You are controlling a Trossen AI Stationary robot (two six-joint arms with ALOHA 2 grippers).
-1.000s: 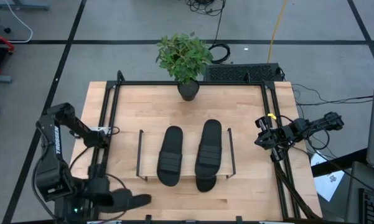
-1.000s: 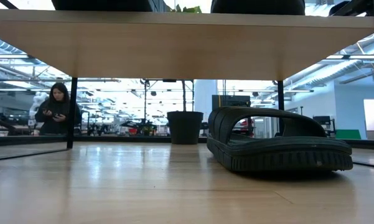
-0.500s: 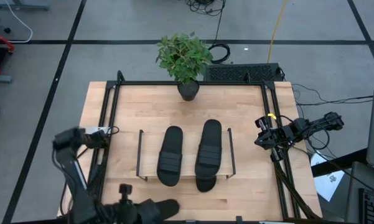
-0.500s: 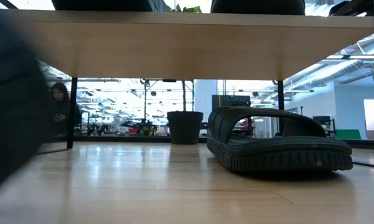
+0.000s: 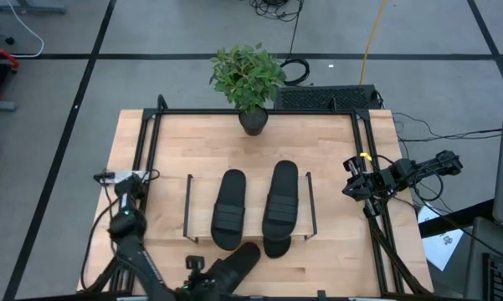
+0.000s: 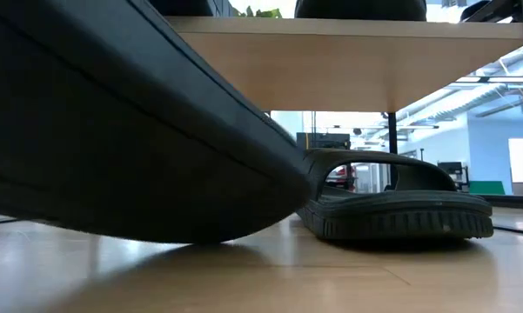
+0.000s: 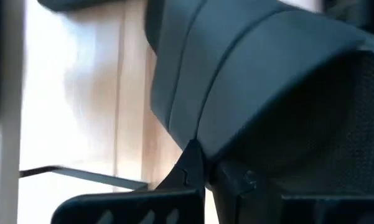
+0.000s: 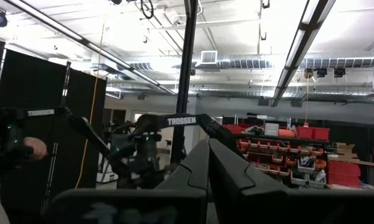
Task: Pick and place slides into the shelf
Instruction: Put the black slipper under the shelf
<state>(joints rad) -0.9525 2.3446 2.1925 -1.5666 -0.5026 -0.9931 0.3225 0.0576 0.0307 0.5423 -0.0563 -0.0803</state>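
Because the left end effector [image 5: 202, 280] is clamped on a slide [image 5: 234, 262], that slide hangs heel-first toward the shelf [image 5: 249, 176] just ahead. Two slides [image 5: 230, 208] already sit on top. Off at the tabletop's [image 5: 335, 150] right edge, the right end effector [image 5: 352, 187] waits closed and empty.

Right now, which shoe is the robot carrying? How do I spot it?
Find the low shelf mid-table with two slides lying flat on top. Just in front of it, the left claw is shut on a slide. It is the only one lying slantwise, off the shelf, heel pointing toward it.
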